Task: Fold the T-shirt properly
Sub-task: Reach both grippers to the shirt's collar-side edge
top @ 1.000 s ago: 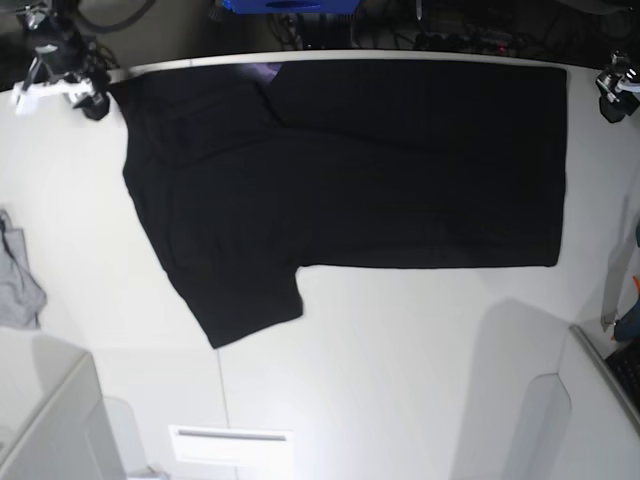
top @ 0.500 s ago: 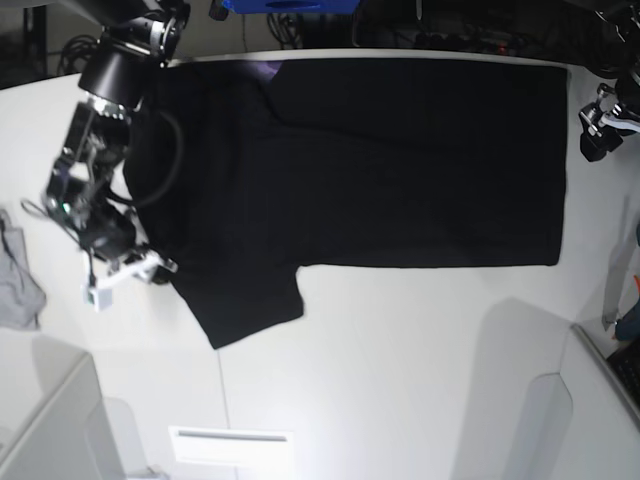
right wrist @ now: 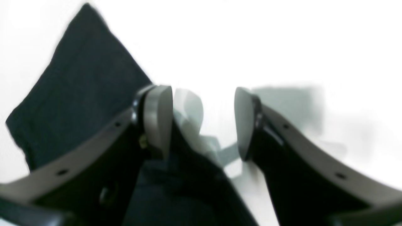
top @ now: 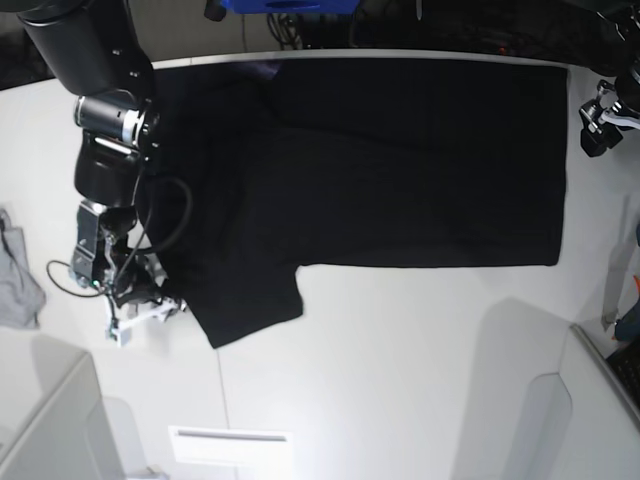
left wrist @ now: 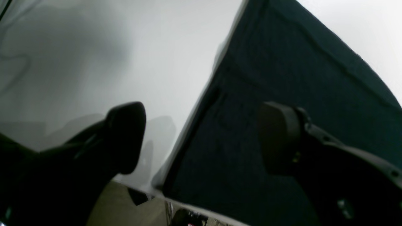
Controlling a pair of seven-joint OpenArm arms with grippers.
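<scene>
Reaching low by the near-left part of the table (top: 400, 380), right gripper (top: 140, 312) with both fingers spread partway, nothing between them, just beside the T-shirt (top: 400, 160) sleeve hem. Could go wrong: might pinch only the top layer, or push the soft cloth into a bump, since thin cotton slides on the smooth white top. Black, floppy, flat shirt, spread along the far edge, sleeve sticking out toward the near-left. Small grey cloth (top: 18, 275) crumpled at the left edge. Far off by the far-right corner, left gripper (top: 598, 125) wide open, holding nothing, one finger over the shirt's straight hem.
</scene>
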